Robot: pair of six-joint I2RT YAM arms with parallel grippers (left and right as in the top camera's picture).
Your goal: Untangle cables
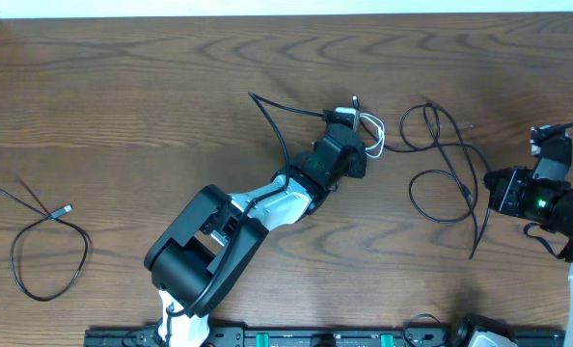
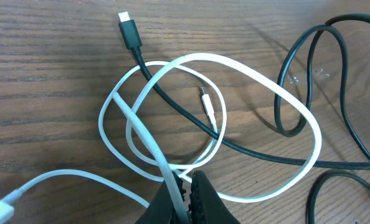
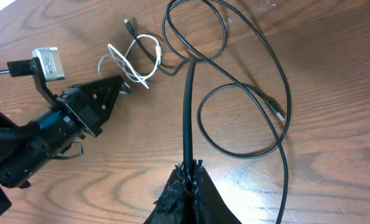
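My left gripper [image 2: 186, 190] is shut on the short white cord [image 2: 142, 138], which runs straight into its jaws. The cord lies coiled in loops on the wooden table, near the middle in the overhead view [image 1: 371, 135]. A thin black cord with a plug end [image 2: 130, 32] passes through the white loops. My right gripper [image 3: 190, 169] is shut on a black cord [image 3: 187, 106] that leads away to a tangle of black loops [image 1: 448, 145] between the two arms. One plug end [image 3: 276, 111] lies inside those loops.
A separate black cord [image 1: 50, 217] lies in a loop at the table's far left, its plug pointing right. The left arm [image 1: 258, 207] stretches diagonally from the front edge to the table's middle. The right arm [image 1: 542, 193] sits at the right edge.
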